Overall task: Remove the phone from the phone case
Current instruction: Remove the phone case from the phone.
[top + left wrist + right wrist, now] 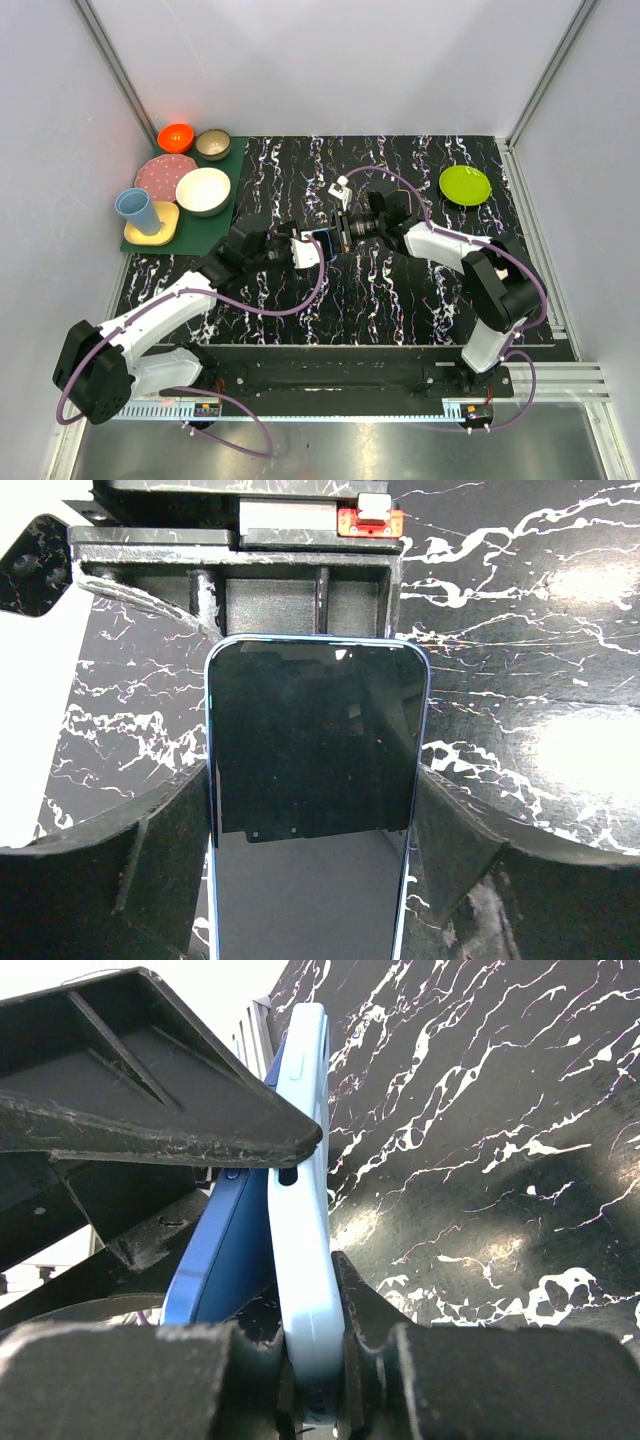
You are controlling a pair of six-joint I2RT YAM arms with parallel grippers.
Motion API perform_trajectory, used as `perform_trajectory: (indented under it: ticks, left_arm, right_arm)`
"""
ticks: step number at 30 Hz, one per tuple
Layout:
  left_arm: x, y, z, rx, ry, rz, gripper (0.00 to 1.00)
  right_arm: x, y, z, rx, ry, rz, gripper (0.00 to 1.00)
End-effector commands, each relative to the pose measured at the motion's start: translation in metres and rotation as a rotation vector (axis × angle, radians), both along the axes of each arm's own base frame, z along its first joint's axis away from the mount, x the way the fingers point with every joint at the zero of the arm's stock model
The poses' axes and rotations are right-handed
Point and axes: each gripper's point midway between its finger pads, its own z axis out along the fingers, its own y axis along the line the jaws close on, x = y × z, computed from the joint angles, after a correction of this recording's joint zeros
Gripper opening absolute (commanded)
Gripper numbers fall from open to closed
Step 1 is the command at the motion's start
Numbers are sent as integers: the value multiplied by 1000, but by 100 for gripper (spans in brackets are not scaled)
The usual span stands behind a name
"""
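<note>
The phone (310, 780), stiff and slippery, is up above the desk (520, 630), partly out of the phone case (305, 1260) that the right fingers (440, 1380) pinch; the left fingers (470, 850) sit at its thin sides, a good hold, but I cannot tell if they squeeze.

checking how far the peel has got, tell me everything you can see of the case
The case is pale blue, smooth and matte, like soft plastic. The right wrist view shows it edge-on, with a raised button strip and a small dark slot in its side. The right gripper is shut on its near end. There the darker blue phone splays away from it; farther up the two meet, by a finger of the left gripper.
</note>
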Motion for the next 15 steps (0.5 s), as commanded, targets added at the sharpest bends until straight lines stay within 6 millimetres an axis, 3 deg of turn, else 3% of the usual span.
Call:
perform_trajectory:
  ticks: [1,5,9,13,15]
  left_arm:
    - [1,-8,14,-33,-39,-31,70]
    - [-1,-9,14,-32,-33,-43,63]
    - [-4,-11,13,-34,-9,-61,49]
    - [-9,-16,16,-58,29,-76,22]
    - [-12,-19,18,-77,53,-90,17]
  right_arm:
    - [1,10,40,94,-107,45,0]
    - [2,10,39,93,-110,44,0]
    - [3,9,39,91,-130,37,0]
    - [6,9,39,89,-171,18,0]
    - [7,8,39,87,-188,9,0]
